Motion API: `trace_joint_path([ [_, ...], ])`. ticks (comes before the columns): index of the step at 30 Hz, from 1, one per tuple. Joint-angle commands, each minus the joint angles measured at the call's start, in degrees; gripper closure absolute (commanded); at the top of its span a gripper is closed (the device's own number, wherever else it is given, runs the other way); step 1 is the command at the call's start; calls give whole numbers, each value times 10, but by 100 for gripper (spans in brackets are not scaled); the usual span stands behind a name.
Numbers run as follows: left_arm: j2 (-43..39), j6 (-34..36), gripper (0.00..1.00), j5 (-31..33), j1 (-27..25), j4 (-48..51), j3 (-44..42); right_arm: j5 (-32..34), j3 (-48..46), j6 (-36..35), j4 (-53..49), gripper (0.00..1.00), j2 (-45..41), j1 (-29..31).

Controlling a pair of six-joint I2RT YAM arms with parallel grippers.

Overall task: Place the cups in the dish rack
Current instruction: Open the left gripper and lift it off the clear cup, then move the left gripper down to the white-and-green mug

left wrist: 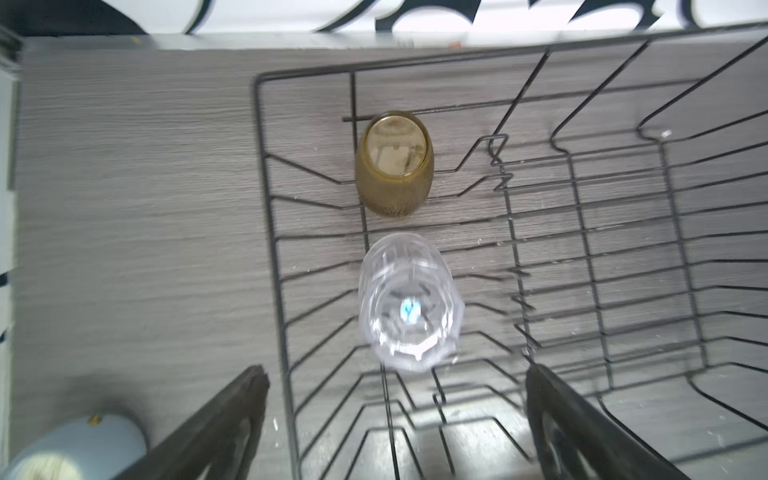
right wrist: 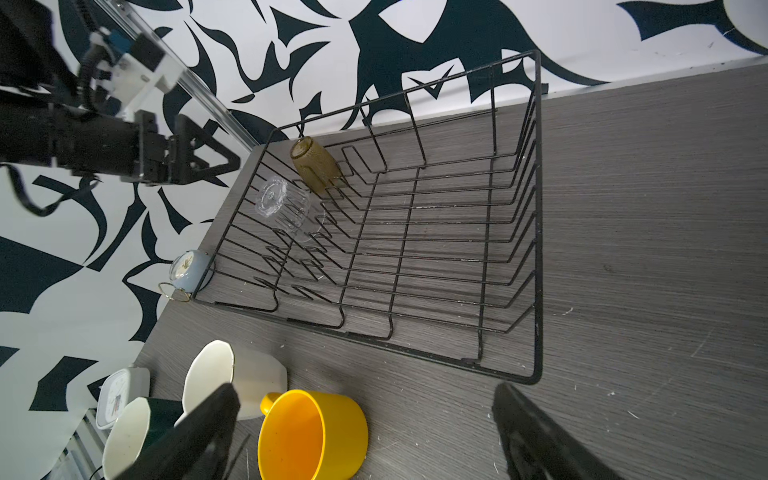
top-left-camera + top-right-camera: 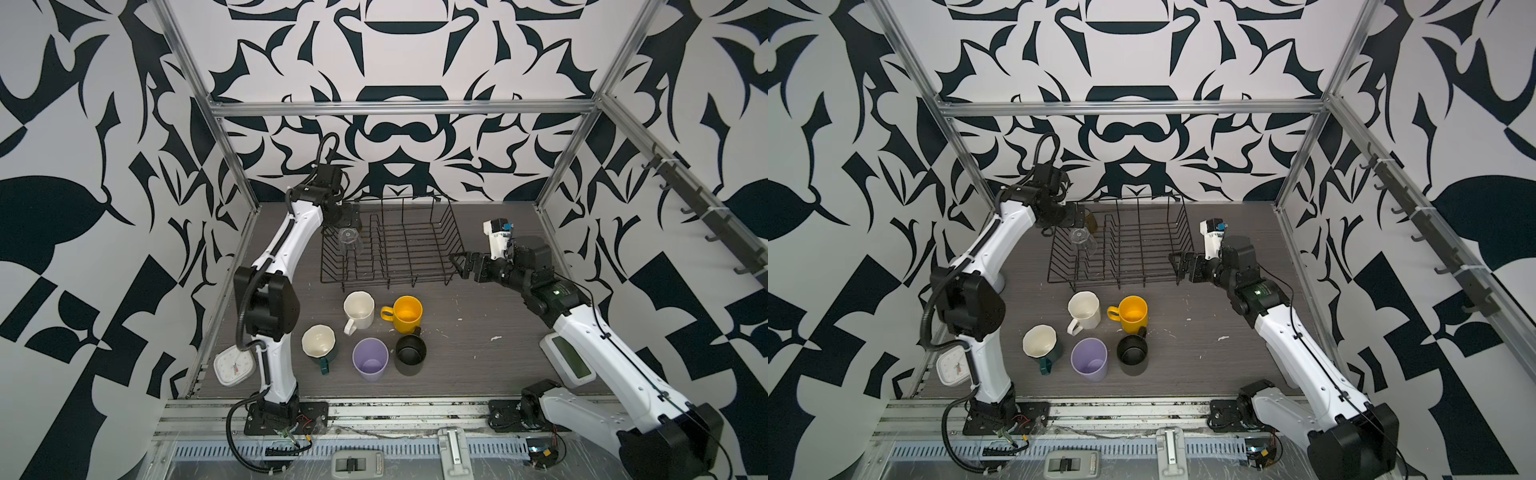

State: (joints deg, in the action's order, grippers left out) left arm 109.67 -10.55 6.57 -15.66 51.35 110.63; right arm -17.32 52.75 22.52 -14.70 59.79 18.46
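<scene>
— How do your claws stand?
— Your left gripper [image 1: 397, 372] hangs wide open over the clear tumbler [image 1: 409, 307], gripping nothing. Your right gripper [image 2: 368, 390] gapes just as wide, empty, beside the dish rack [image 2: 538, 208] at its near right corner.
— And the cups?
— The clear tumbler and the amber tumbler [image 1: 392, 164] sit in the rack's left end. The cream mug [image 3: 359, 309], yellow mug [image 3: 407, 313], dark-green mug [image 3: 318, 347], lilac tumbler [image 3: 370, 359] and black mug [image 3: 410, 353] stand on the table [image 3: 478, 353] in front of it.
— Anything unclear?
— Your left wrist view is blurred. In both top views your left gripper hides most of the amber tumbler.
</scene>
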Motion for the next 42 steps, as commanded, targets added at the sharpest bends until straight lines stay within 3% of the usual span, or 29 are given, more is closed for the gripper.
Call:
trace_joint_path([
  [1, -93, -32, 1, 17, 4, -16, -64, 4, 2, 0, 26, 3, 5, -2],
  [11, -395, -149, 8, 42, 3, 63, -338, 31, 14, -22, 18, 3, 29, -2],
  [16, -478, -183, 10, 54, 3, 144, -416, 25, 25, -22, 23, 3, 48, -2],
  [19, -511, -203, 12, 30, 3, 159, -451, 23, 30, -22, 25, 3, 55, -3],
  [29, -568, -249, 24, -20, 3, 180, -538, 22, 31, -17, 24, 4, 55, -2],
  [42, -546, -265, 43, -26, 2, 221, -585, 22, 25, -15, 27, 4, 52, -3],
])
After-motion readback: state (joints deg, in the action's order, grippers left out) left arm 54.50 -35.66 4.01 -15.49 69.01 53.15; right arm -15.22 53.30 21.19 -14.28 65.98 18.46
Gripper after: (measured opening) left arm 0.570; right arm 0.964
